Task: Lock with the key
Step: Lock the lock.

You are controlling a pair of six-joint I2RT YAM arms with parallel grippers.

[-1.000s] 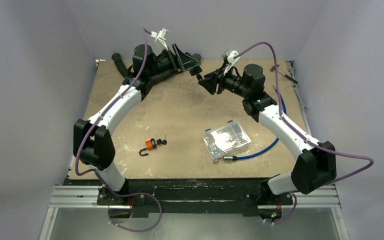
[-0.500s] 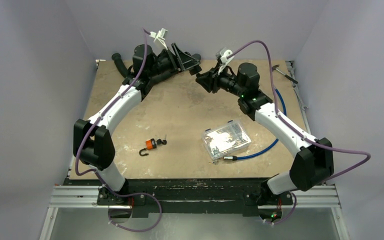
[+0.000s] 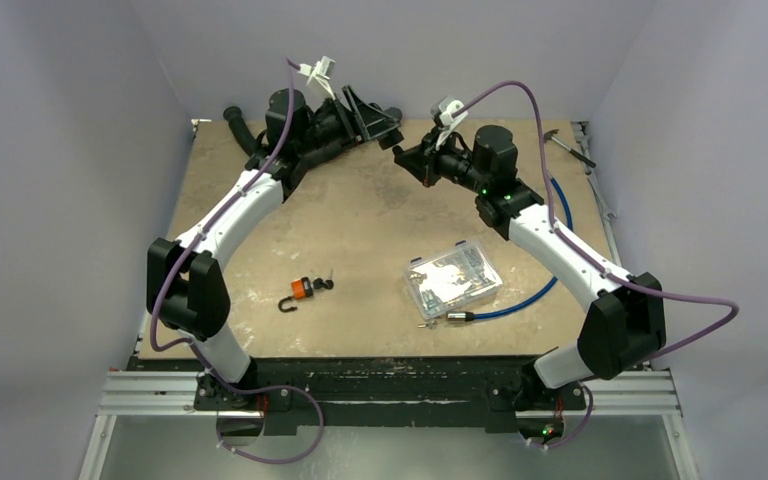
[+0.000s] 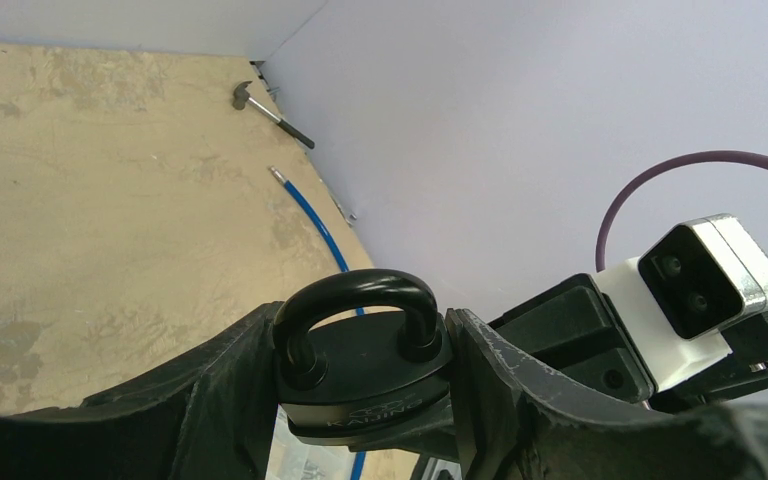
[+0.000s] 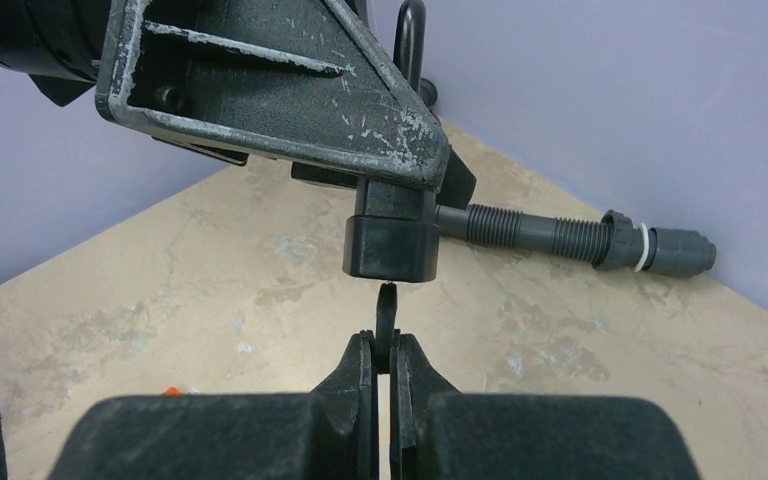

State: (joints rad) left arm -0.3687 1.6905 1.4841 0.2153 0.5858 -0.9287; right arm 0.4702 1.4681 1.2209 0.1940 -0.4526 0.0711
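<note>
My left gripper (image 3: 380,128) is raised over the far middle of the table and is shut on a black padlock (image 4: 360,365), gripped by its body sides with the closed shackle (image 4: 355,295) sticking out. In the right wrist view the padlock's underside (image 5: 392,245) hangs just above my right gripper (image 5: 387,350). That gripper is shut on a thin black key (image 5: 387,318), held edge-on. The key's blade is already in the padlock's underside. In the top view my right gripper (image 3: 410,157) meets the left one tip to tip.
An orange padlock with a key (image 3: 303,290) lies on the table at front left of centre. A clear plastic box (image 3: 452,278) and a blue cable (image 3: 520,300) lie to the right. A hammer (image 3: 565,145) lies far right, and a black threaded pipe (image 5: 570,238) lies along the back wall.
My right gripper has closed on the key in the padlock's underside. The left arm and padlock have stayed still.
</note>
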